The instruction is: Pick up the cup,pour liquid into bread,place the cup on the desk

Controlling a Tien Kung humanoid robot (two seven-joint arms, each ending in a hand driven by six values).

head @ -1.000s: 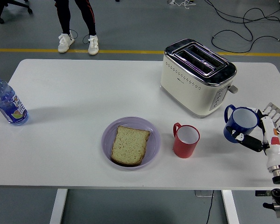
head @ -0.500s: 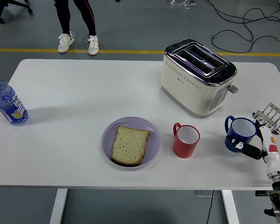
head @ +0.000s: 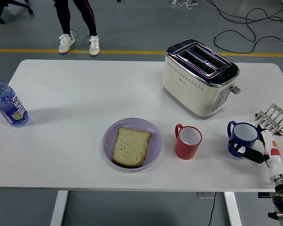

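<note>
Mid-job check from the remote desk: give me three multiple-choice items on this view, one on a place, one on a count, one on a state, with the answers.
1. Where does the slice of brown bread lie?
A. on the round lilac plate
B. in the cream two-slot toaster
C. beside the clear water bottle with the blue cap

2. How many handled cups stand on the white table?
A. one
B. two
C. three

3. What is the robot's right hand doing?
A. resting flat on the table, holding nothing
B. fingers around the dark blue cup
C. gripping the red cup

Answers: 1 A, the slice sits inside the plate's rim. 2 B, only the red cup and the blue cup are there. 3 B, dark fingers wrap the blue cup's lower side, while the red cup stands apart, untouched.
</note>
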